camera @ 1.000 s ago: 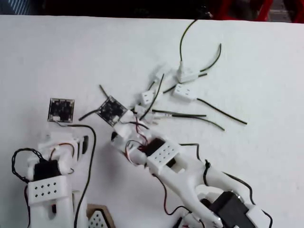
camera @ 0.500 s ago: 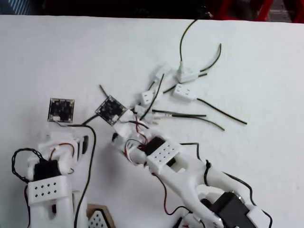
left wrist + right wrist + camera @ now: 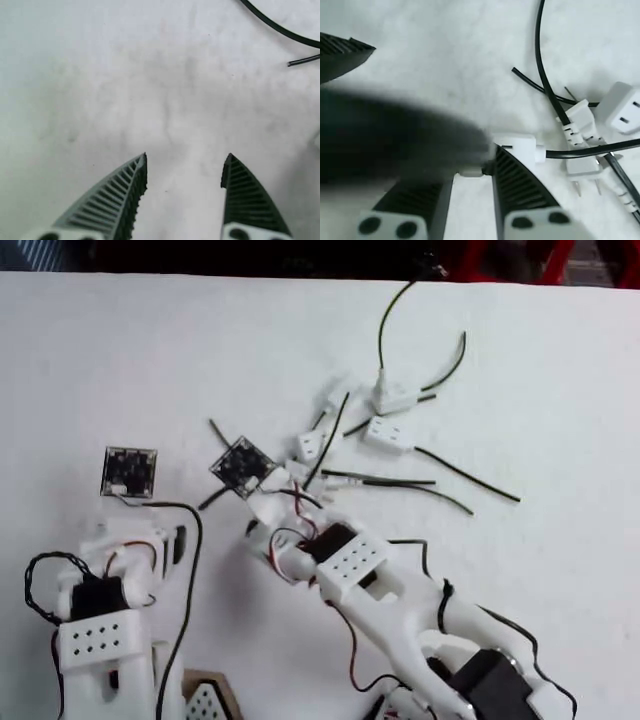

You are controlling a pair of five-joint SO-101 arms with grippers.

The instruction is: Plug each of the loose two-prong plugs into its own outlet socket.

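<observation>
- The right end effector [image 3: 472, 167] appeared clamped on a white plastic outlet socket [image 3: 520, 148], whose body jutted just past one fingertip. A dark blurred shape [image 3: 395, 130] hid the rest of the grip, so how deep the hold went could not be told. A shallow pinch could have let the socket twist or slip as soon as it met resistance.
- Its slots were partly hidden, so their alignment was unknown. A tilted approach might have jammed a plug's prongs against its face.
- The socket's thin black cord [image 3: 590, 149] ran sideways from the end effector and lay against a loose white plug with bare prongs [image 3: 584, 170]. Carrying the held socket off could have dragged that neighbour and tangled the cluster.
- Another white outlet socket with two slots [image 3: 622, 107] lay beyond that plug, well off to the side of the end effector. It looked unanchored, so pushing into it would probably have slid it away.
- The left end effector [image 3: 185, 157] hung with its fingers apart over the bare white worktop [image 3: 150, 75], bracing nothing.
- A small black square circuit board [image 3: 243, 464] sat on the right arm, part of its own wrist camera, and moved with it.
</observation>
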